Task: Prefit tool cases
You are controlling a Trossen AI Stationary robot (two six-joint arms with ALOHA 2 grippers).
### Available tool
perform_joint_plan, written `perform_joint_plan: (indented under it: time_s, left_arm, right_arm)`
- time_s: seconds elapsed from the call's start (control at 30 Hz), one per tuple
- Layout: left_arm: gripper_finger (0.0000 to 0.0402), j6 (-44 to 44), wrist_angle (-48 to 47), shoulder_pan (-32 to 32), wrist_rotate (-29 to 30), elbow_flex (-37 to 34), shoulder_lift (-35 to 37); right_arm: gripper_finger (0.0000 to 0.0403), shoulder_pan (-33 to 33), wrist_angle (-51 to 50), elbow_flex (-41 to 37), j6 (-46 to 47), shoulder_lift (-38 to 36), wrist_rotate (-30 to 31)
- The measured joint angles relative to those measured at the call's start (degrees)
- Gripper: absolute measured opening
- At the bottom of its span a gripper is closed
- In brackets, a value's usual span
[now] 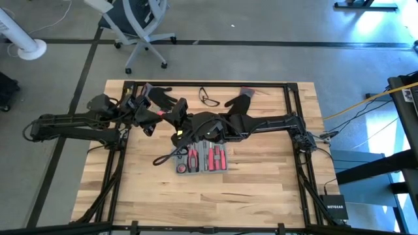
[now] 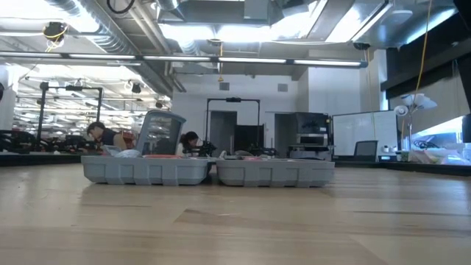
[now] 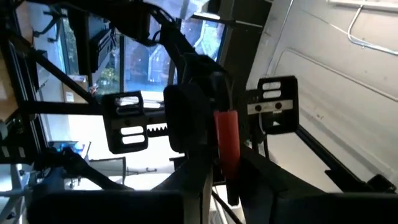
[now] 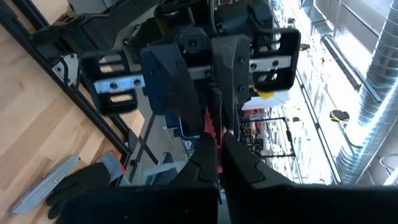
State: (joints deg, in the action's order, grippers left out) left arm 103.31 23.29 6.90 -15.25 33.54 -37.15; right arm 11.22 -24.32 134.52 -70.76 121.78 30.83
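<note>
The tool case [image 1: 200,158] lies open and flat at the table's middle, with red-handled tools in its recesses. In the low view its two grey halves [image 2: 210,171] rest side by side on the wood. Above the table, toward the far left of the case, my left gripper [image 1: 154,115] and my right gripper [image 1: 171,117] meet tip to tip. Only the right one is shut on a red-handled tool [image 3: 227,142], which is clear of the table. The tool's far end is hidden by the fingers. My left gripper has the tool's red handle [image 3: 230,171] between its two part-open fingers, coming roughly level from the table's left. The handle runs on along the fingers toward the other gripper. My right gripper pinches a thin red part of the same tool [image 4: 212,132] between its shut fingers [image 4: 239,163], coming roughly level from the table's right. The tool is lifted clear.
Two black gloves [image 1: 163,98] [image 1: 241,102] and a pair of glasses [image 1: 209,98] lie near the far edge. A slim grey bar [image 4: 46,182] lies by a glove [image 4: 93,182]. A dark cable loop hangs from my right arm. The near half of the table is bare wood [image 1: 209,196].
</note>
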Motion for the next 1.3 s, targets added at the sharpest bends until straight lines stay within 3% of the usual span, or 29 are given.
perform_joint_plan:
  time_s: [0.27, 0.57, 1.0, 1.3]
  left_arm:
    - [0.0059, 0.28, -0.09, 3.25, -0.26, 0.0, 0.33]
    - [0.0059, 1.57, -0.01, 3.29, -3.75, 0.0, 0.34]
    - [0.0058, 1.26, -0.28, 3.27, -4.06, 0.0, 0.24]
    - [0.0016, -1.76, -1.9, 3.27, -4.0, 0.04, 0.26]
  right_arm:
    - [0.0, 0.02, 0.37, 0.0, 0.0, 0.0, -0.48]
    - [0.0, 0.04, 0.2, 0.0, -0.02, 0.0, -0.52]
    - [0.0, 0.0, 0.15, 0.0, -0.02, 0.0, -0.5]
    - [0.0004, 0.0, -0.19, 0.0, -0.22, 0.0, -0.87]
